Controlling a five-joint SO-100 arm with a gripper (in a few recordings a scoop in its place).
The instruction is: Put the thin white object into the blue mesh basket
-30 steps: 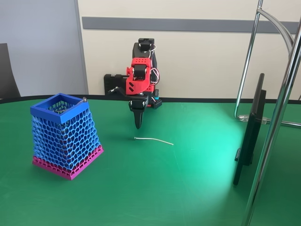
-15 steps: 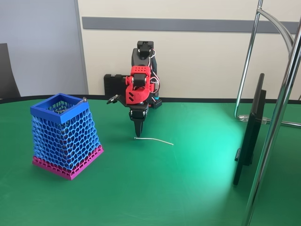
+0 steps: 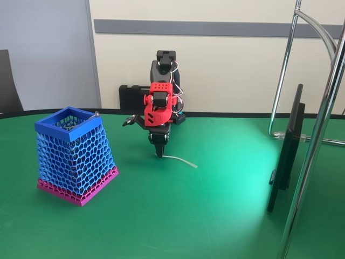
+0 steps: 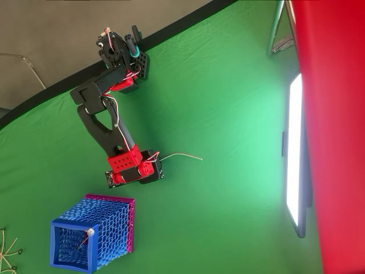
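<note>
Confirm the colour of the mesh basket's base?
Magenta, under blue honeycomb walls; the mesh basket shows it best in the fixed view.

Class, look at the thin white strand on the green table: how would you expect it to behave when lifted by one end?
The thin white strand looks very light, being wire-thin. It holds a gentle curve on the green table, so probably springy, not limp. Held at one end by the pincer, its free end may sag or swing, and it could slip.

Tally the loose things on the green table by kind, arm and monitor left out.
Baskets: 1, the blue mesh basket.
Thin white strands: 2, one on the cloth at the gripper tip, strand; one pin-like strand inside the basket.
Bundles of thin sticks at the overhead view's edge: 1, sticks.
Total: 4.
</note>
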